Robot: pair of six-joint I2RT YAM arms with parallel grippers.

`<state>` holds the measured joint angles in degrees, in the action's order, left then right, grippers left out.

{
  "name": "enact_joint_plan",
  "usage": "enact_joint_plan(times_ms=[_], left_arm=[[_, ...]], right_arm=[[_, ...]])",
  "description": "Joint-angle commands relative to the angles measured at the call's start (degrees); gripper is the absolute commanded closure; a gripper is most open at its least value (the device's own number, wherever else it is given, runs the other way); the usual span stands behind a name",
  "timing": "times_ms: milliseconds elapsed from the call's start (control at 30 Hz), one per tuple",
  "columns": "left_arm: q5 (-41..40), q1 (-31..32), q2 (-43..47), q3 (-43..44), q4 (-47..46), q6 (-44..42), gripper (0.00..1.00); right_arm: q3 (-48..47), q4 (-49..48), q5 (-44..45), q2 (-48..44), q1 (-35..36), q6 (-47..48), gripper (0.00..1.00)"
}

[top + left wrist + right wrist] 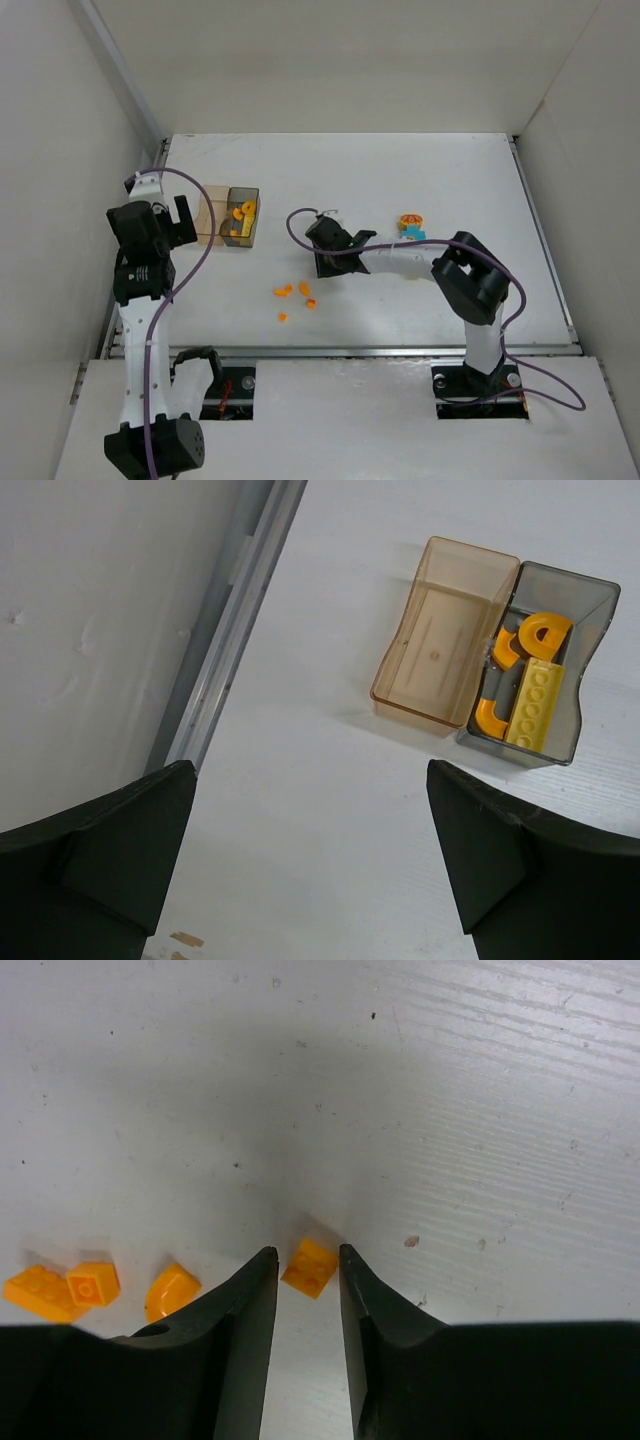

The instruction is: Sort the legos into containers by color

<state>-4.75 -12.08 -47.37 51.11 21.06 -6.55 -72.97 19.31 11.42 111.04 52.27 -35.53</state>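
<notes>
White tabletop [420,170] between pale walls carries a tan-clear square translucent plastic box [440,630] joined to a smoky dark grey box [585,630]. The grey box holds a pale yellow ridged plate [535,705] and orange curved pieces [545,632]. Just left of the boxes, the left arm [140,300] hangs with its jaws wide apart. Right of the boxes and nearer the arm bases lie tiny loose orange pieces [295,292]. Over them the right arm [400,262] has its jaws slightly apart, with one small orange brick [309,1266] at their tips, not visibly clamped. Stacked cyan, yellow and orange-red bricks [411,227] sit well right of the boxes.
</notes>
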Motion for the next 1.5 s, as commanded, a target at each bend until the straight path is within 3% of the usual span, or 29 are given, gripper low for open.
enact_joint_plan(times_ms=[0, 133, 200, 233, 467, 633, 1000, 1200, 1300, 1333, 1467], left_arm=[[-0.52, 0.47, 0.97, -0.40, -2.07, 0.39, 0.00], [0.01, 1.00, 0.97, -0.40, -2.07, 0.39, 0.00], [0.01, 1.53, 0.97, -0.40, -2.07, 0.39, 0.00], [0.01, 1.53, 0.97, -0.40, -2.07, 0.39, 0.00], [-0.52, 2.06, 0.97, -0.40, -2.07, -0.13, 0.00], [-2.10, 2.06, 0.97, -0.93, -2.07, -0.13, 0.00], [-6.67, 2.06, -0.09, -2.50, -3.74, -0.13, 0.00], [-6.67, 2.06, -1.14, -3.04, -4.27, -0.66, 0.00], [-7.19, 2.06, -1.14, -3.56, -4.27, -0.66, 0.00], [-7.20, 2.06, -1.14, -3.56, -4.79, -0.66, 0.00], [-7.20, 2.06, -1.14, -3.56, -4.80, -1.19, 0.00]], right_arm=[[1.69, 4.15, -0.17, 1.98, 0.90, -2.44, 0.64], [1.69, 4.68, -0.17, 1.98, 1.43, -2.96, 0.81], [0.99, 4.68, 0.36, 1.98, 1.43, -2.97, 0.98], [0.99, 4.68, 0.36, 1.98, 1.43, -2.27, 1.00], [-11.03, 3.37, 0.97, 1.46, 1.43, 7.38, 1.00], [-21.94, -5.13, -0.52, 5.05, 1.43, 12.68, 1.00], [-56.72, -11.13, -6.93, 29.38, 1.43, 16.98, 1.00], [-59.92, -15.88, -8.69, 33.71, 1.43, 16.98, 1.00], [-59.92, -16.59, -10.62, 35.21, 1.43, 16.98, 0.75], [-59.92, -17.20, -12.46, 35.90, 1.43, 16.98, 0.59], [-60.54, -17.20, -13.97, 36.44, 1.43, 16.98, 0.29]])
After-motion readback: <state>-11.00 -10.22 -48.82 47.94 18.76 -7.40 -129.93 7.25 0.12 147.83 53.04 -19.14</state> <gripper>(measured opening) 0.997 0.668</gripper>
